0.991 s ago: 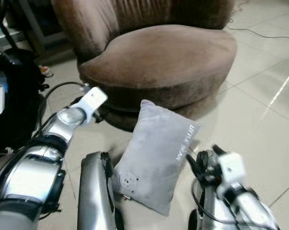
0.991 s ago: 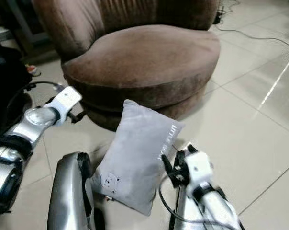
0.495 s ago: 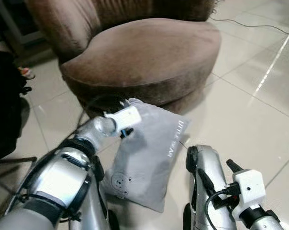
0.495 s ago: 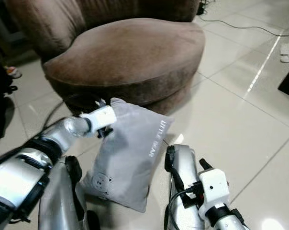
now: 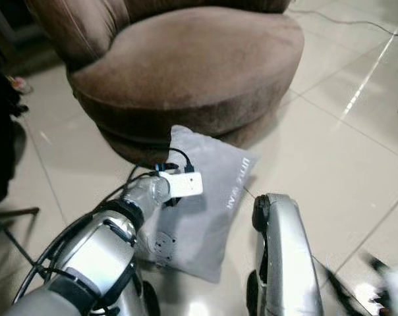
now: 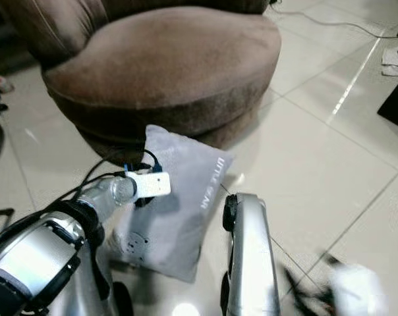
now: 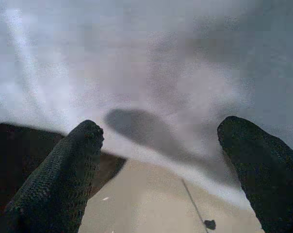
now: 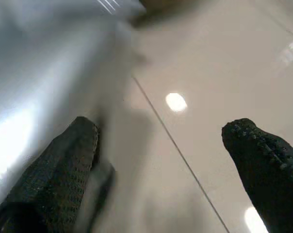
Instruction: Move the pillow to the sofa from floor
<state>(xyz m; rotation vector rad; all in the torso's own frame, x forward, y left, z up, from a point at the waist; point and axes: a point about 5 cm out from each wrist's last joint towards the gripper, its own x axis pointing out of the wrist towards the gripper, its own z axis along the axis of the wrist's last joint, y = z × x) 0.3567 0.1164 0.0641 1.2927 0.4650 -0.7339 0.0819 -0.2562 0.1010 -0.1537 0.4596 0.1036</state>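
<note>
Left gripper (image 7: 158, 160): fingers spread wide, nothing between them, poised just in front of the grey fabric of the pillow (image 5: 209, 197). Left fingertips (image 7: 78, 145) dark and textured, with a shadow cast on the cloth between them. Left arm (image 5: 100, 250): silver, extended forward and down from the lower left, its white wrist block (image 5: 183, 184) over the pillow's upper left part, black and blue cables looping above it.

Right gripper (image 8: 158, 160): fingers likewise wide apart, holding nothing, above the pale tiled floor (image 5: 344, 151) beside a blurred grey mass; that view is smeared. Right leg (image 5: 284, 257): silver, running along the pillow's right side.

Pillow: grey, rectangular, printed lettering along one edge and a small bear face near its lower corner; stands tilted on the floor, upper edge leaning against the base of the sofa (image 5: 186, 72).

Sofa: brown, rounded, plush seat, directly behind the pillow.

Cable (image 5: 344, 23): thin, lying on the tiles at the far right.
</note>
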